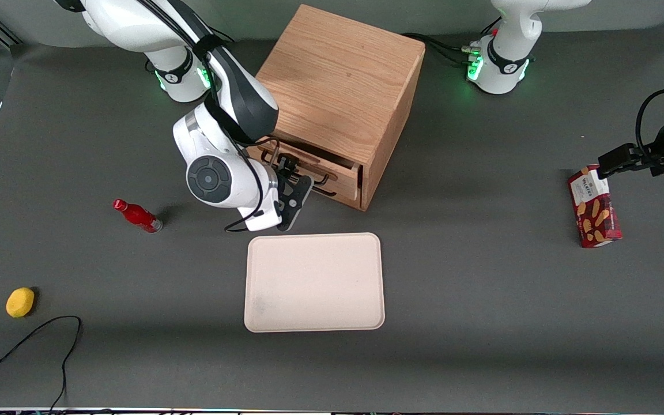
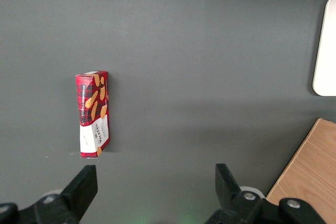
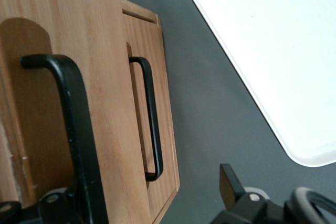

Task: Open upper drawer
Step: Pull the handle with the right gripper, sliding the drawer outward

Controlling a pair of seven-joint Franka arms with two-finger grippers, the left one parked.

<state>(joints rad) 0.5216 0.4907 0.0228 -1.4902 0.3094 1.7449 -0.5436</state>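
At upper drawer (image 1: 332, 173) handle: gripper (image 1: 297, 183); "Walkers" box (image 1: 594, 207) toward parked arm.

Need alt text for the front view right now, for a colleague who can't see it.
The right arm's tool is at the handle of the upper drawer, which stands slightly out of the oak cabinet. A cream tray lies nearer the camera, with a red bottle and a yellow ball toward the working arm's end.

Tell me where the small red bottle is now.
The small red bottle lies on the grey table, toward the working arm's end, beside the hand at the drawers.
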